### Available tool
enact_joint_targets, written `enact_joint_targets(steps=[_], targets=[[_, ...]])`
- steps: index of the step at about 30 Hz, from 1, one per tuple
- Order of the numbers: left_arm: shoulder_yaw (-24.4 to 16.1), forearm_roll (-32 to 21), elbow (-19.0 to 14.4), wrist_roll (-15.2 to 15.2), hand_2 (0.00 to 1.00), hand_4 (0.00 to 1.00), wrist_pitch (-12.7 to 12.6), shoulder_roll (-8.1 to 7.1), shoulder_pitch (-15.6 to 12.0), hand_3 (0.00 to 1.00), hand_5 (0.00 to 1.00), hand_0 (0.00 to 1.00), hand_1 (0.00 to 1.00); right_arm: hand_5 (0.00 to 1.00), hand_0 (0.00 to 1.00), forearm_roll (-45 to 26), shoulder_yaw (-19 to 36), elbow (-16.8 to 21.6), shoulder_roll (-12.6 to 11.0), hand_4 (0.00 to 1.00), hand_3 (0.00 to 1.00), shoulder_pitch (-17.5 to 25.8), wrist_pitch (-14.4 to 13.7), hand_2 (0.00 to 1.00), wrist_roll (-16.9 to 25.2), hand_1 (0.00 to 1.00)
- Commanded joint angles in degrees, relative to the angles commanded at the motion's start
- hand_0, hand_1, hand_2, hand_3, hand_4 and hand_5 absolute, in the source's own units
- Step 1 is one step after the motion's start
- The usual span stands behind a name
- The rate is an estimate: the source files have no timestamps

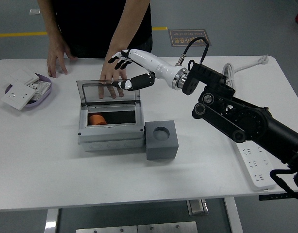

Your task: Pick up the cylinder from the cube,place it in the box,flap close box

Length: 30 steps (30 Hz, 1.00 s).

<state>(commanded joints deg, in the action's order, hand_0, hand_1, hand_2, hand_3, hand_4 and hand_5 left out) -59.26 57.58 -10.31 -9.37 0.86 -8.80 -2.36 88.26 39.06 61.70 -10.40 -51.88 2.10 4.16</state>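
The right hand (pixel 131 68) hangs above the far edge of the box (pixel 110 126), fingers spread and holding nothing. The orange cylinder (pixel 96 119) lies inside the box, at its left end. The clear lid (pixel 108 91) is open, standing upright behind the box. The grey cube (pixel 161 140) sits touching the box's right side, its round socket empty. A person at the far side rests one hand (pixel 111 75) behind the lid and the other hand (pixel 57 56) on the counter (pixel 66 174).
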Motion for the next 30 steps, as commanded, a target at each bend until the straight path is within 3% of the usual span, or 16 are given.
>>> enact_joint_targets(steps=[6,13,19,30], targets=[[-0.4,0.4,0.0,-0.2,0.600,0.657,0.0,-0.10,0.1,0.587,0.203,0.616,0.600,0.353,0.761,-2.4,-1.1,-6.1,0.2,0.792,0.765,-1.6,-0.6,0.688,1.2,0.668],[-0.4,0.6,0.0,-0.2,0.600,0.656,0.0,-0.08,0.6,0.587,0.203,0.616,0.597,0.349,0.760,-5.6,-4.6,-12.2,2.3,0.787,0.764,-2.2,-0.9,0.687,2.6,0.668],[-0.6,0.8,0.0,-0.4,0.599,0.656,0.1,-0.19,0.6,0.586,0.205,0.615,0.595,0.349,0.749,-6.2,-4.8,-12.4,2.9,0.787,0.760,-2.3,-1.4,0.684,2.9,0.664],[-0.4,0.6,0.0,-0.2,0.599,0.656,0.1,0.02,0.4,0.586,0.203,0.615,0.594,0.346,0.754,-5.5,-8.1,-7.9,2.7,0.789,0.758,0.0,-1.6,0.682,2.8,0.664]])
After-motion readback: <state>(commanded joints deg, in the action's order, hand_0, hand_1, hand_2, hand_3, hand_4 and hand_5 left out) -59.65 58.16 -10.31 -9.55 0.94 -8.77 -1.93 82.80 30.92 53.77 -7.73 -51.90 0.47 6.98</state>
